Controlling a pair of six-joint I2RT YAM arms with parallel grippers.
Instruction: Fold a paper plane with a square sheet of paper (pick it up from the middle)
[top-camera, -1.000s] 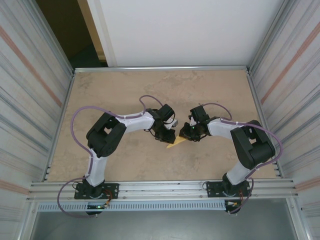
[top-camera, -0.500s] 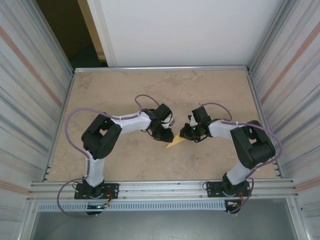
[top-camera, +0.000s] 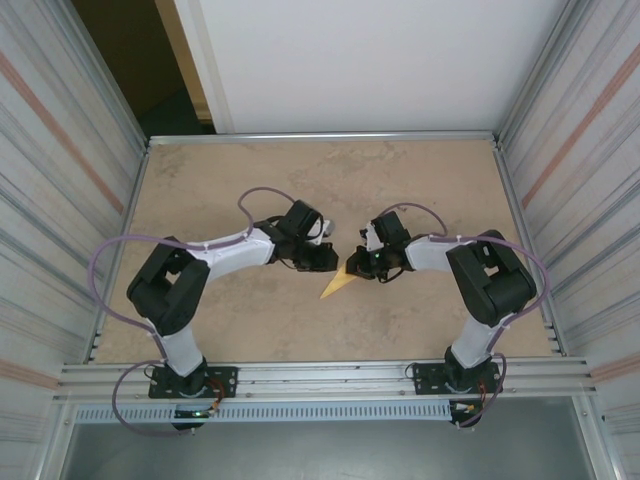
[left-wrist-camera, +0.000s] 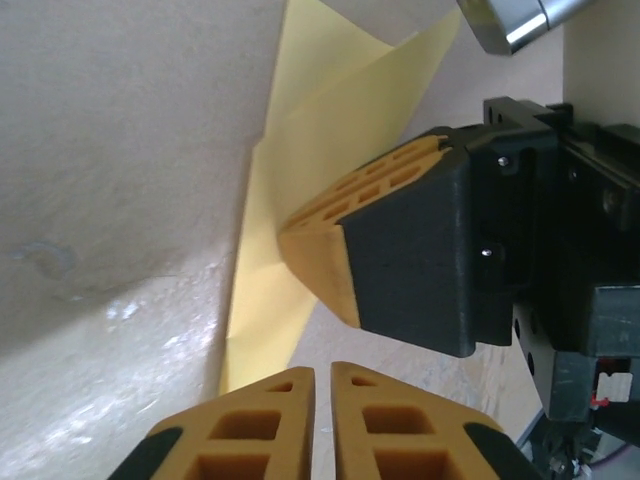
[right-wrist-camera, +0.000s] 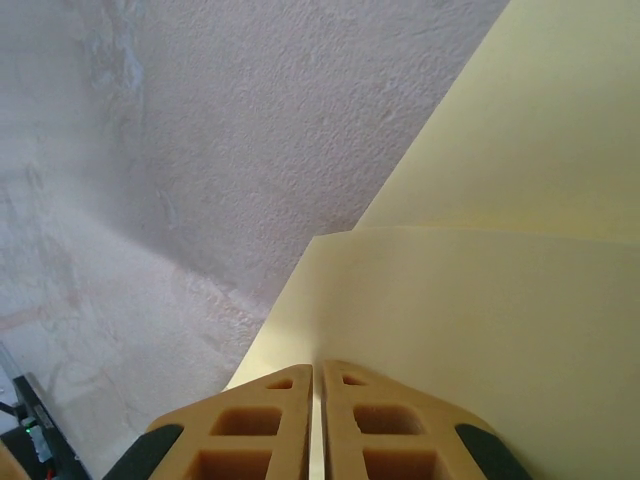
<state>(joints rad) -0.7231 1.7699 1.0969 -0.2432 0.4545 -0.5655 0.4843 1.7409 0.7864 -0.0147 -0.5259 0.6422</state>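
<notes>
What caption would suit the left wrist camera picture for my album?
Right tool pinches the folded yellow paper; the left tool, shut, sits beside it.

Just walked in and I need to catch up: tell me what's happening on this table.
Two robot arms are folding a pale-yellow paper near the middle of the table. It is already creased into a pointed shape with flaps standing up. The right end effector is shut with its tips against the paper's wide end. The left end effector is shut too, close beside the paper. Whether either actually pinches it is unclear.
</notes>
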